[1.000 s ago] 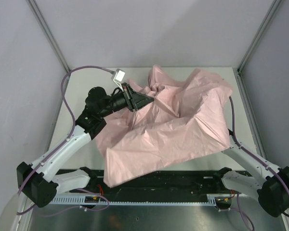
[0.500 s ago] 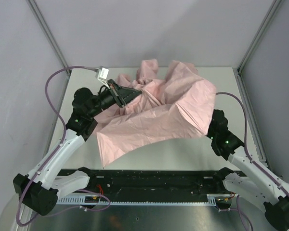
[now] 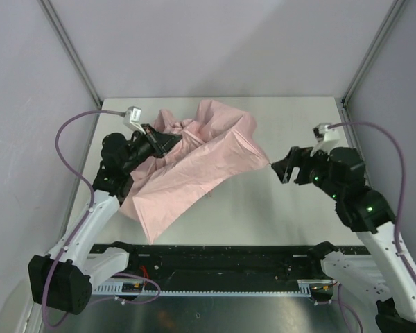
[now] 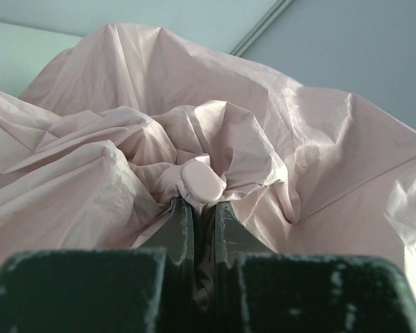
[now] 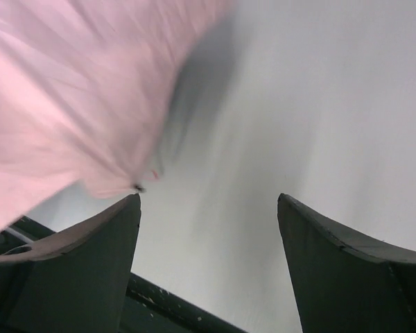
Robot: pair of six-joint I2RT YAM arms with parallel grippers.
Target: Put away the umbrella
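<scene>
Now we see the umbrella [image 3: 194, 163], a crumpled spread of pale pink fabric, sprawling over the left half of the table [image 3: 298, 118], with one pointed corner stretched toward the right. Our left gripper [image 4: 199, 208] has its fingers pressed together on bunched fabric just under the round pink cap [image 4: 202, 186] at the umbrella's centre. Our right gripper [image 3: 283, 166] stands spread wide and holds nothing. The pointed corner ends just beside it.
</scene>
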